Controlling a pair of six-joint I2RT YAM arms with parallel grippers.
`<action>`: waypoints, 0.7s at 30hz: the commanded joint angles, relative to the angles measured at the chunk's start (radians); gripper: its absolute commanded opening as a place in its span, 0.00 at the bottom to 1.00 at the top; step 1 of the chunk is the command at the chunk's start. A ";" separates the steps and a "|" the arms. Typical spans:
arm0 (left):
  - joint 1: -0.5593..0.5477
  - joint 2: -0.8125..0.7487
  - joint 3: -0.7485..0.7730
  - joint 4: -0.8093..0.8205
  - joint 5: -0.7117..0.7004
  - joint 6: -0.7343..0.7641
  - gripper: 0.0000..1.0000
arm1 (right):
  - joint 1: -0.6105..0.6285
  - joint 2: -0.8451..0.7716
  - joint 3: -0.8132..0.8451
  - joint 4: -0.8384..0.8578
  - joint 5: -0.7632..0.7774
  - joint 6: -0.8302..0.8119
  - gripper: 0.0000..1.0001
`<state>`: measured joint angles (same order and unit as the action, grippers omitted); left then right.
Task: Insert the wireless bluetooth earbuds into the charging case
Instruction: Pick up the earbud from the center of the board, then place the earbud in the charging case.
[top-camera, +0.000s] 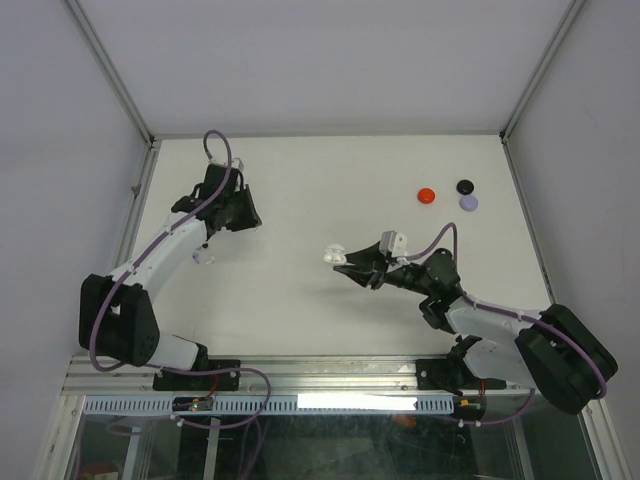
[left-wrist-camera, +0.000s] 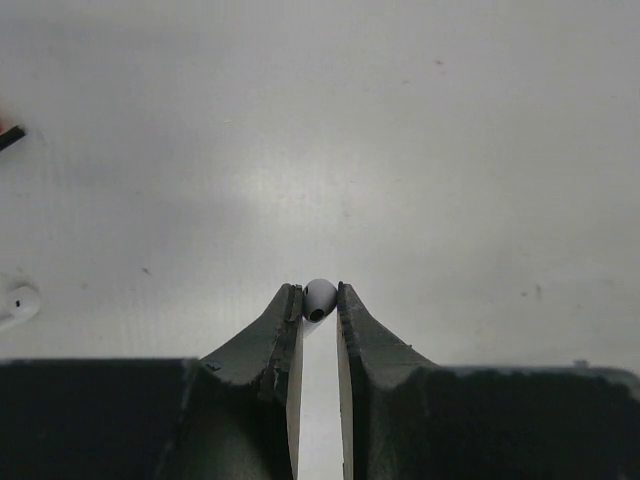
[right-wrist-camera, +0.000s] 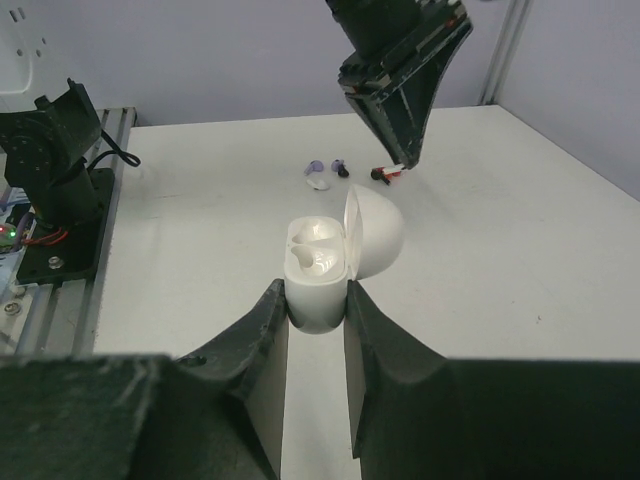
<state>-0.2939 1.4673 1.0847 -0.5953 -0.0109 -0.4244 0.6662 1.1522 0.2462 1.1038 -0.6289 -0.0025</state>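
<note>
Claw on the left arm (left-wrist-camera: 319, 297): closed down to a narrow gap, pinching a white earbud (left-wrist-camera: 320, 294) at the very tips of its fingers.
White earbud: small and rounded, with a dark opening facing the wrist camera; only a little of it sits between the pads.
Loose white piece (left-wrist-camera: 20, 302): lies on the worktop (top-camera: 330, 180) near the left claw, off to its left in the wrist view.
Claw on the right arm (right-wrist-camera: 316, 292): closed on the body of the charging case (right-wrist-camera: 320, 312), one finger on each side.
Charging case: upright in the right claw with its lid swung back and the wells facing up.
Red piece (top-camera: 427, 195), black piece (top-camera: 465, 186), lavender piece (top-camera: 468, 202): grouped on the worktop well apart from the right claw, behind its wrist.
Handling: the earbud looks light, hard and smooth, likely to squirt out of a tip pinch. A hold across its widest part seems safest, leaving the end that enters the well free.
The left claw has lifted the earbud off the worktop. Hidden: a white shape shows in the case's wells; whether it is a seated earbud is unclear. Coloured specks below the left claw in the right wrist view are too small to name.
</note>
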 joint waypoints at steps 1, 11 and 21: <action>-0.061 -0.157 -0.031 0.173 0.119 -0.027 0.11 | 0.030 -0.034 0.065 0.012 0.024 -0.043 0.00; -0.107 -0.433 -0.194 0.553 0.343 -0.042 0.09 | 0.079 -0.011 0.124 0.041 0.119 -0.027 0.00; -0.154 -0.552 -0.356 0.952 0.515 -0.119 0.07 | 0.116 0.061 0.142 0.208 0.244 0.035 0.00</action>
<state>-0.4271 0.9459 0.7563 0.1139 0.4053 -0.4904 0.7692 1.2007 0.3401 1.1770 -0.4683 0.0097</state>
